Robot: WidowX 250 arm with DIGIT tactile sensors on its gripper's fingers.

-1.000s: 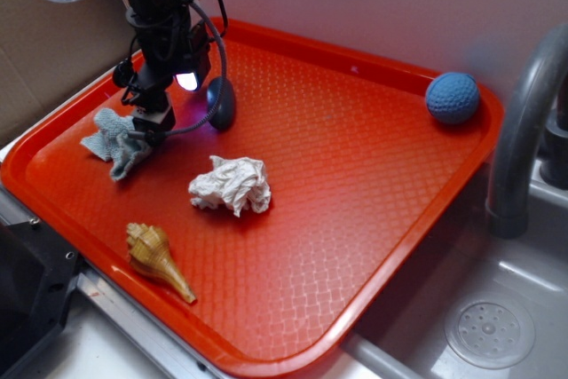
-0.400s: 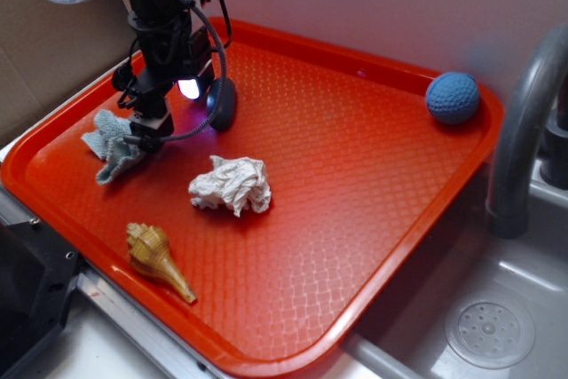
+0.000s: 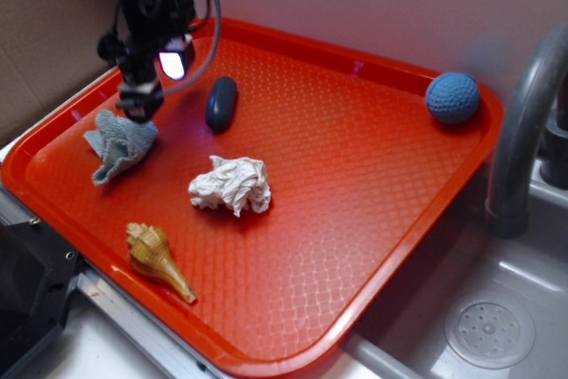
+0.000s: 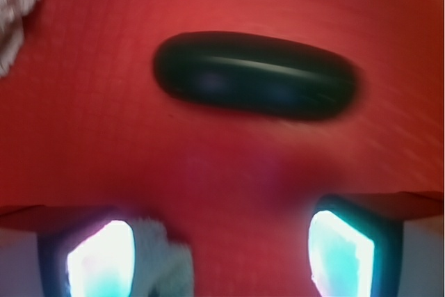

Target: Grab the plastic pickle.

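Note:
The plastic pickle is a glossy dark oblong lying flat on the red tray, free of any hold. My gripper hangs just above the light blue cloth, to the left of the pickle. In the wrist view its two lit fingertips stand wide apart, open, with only tray and a corner of the blue cloth between them. There the pickle lies crosswise ahead of the fingers.
A crumpled white tissue lies mid-tray, a tan seashell near the front edge, and a blue knitted ball in the far right corner. A grey faucet and sink are to the right.
The gripper has let go of the blue cloth and risen, shifting slightly left and back. The cloth has settled on the tray. The pickle has not moved.

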